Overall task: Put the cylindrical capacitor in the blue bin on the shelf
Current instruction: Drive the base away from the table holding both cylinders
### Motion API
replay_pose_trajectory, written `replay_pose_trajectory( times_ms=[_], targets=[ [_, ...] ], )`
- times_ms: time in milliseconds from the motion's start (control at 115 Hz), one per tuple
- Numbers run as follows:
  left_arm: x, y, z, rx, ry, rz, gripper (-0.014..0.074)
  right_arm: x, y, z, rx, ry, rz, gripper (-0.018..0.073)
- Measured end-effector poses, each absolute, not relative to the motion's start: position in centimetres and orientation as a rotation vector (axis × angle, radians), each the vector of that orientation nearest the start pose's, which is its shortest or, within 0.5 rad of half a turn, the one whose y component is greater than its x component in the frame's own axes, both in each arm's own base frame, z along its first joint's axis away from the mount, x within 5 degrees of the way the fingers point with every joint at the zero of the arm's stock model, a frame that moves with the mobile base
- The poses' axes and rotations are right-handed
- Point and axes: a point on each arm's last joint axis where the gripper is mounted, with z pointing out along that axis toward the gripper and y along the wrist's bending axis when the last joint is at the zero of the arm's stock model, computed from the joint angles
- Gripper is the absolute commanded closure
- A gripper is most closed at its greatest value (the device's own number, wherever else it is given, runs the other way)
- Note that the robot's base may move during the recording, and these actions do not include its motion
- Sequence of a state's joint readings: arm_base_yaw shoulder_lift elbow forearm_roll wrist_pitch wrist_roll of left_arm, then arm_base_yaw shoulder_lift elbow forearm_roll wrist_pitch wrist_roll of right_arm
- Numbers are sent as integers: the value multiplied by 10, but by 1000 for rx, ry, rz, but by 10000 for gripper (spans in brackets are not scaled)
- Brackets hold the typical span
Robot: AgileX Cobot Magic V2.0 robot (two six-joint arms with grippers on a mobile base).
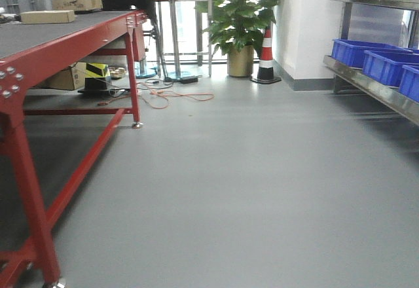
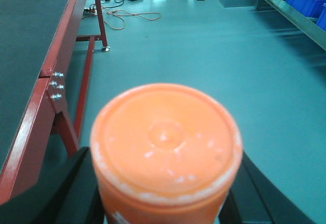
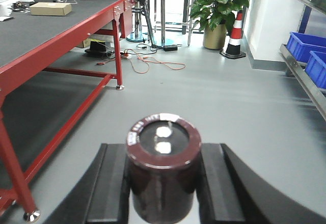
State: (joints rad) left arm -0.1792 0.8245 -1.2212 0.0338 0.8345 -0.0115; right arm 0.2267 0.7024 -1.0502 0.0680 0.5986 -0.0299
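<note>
Seemingly maroon capacitor (image 3: 163, 168), orange cylinder (image 2: 165, 147), blue bins (image 1: 386, 71), red table frame (image 1: 72, 42), red-and-white striped cone (image 1: 266, 55)

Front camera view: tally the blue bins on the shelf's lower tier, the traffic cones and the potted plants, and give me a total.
Blue bins on the lower tier of the shelf: 3 (the nearest is cut off by the frame edge)
Traffic cones: 1
Potted plants: 1
Total: 5

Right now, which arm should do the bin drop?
Right. The right gripper grips the dark capacitor, and the shelf with blue bins lies on that side. The left gripper holds an orange cylinder.
</note>
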Motion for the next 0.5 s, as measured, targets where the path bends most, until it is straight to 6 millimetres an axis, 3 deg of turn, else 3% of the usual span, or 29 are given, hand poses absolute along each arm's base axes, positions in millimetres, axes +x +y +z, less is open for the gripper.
replay_pose_trajectory(
  times_ms=[496],
  targets=[
    [132, -22, 461, 166, 1915, -89, 707, 113, 30, 446, -204, 1726, 218, 713]
  ],
)
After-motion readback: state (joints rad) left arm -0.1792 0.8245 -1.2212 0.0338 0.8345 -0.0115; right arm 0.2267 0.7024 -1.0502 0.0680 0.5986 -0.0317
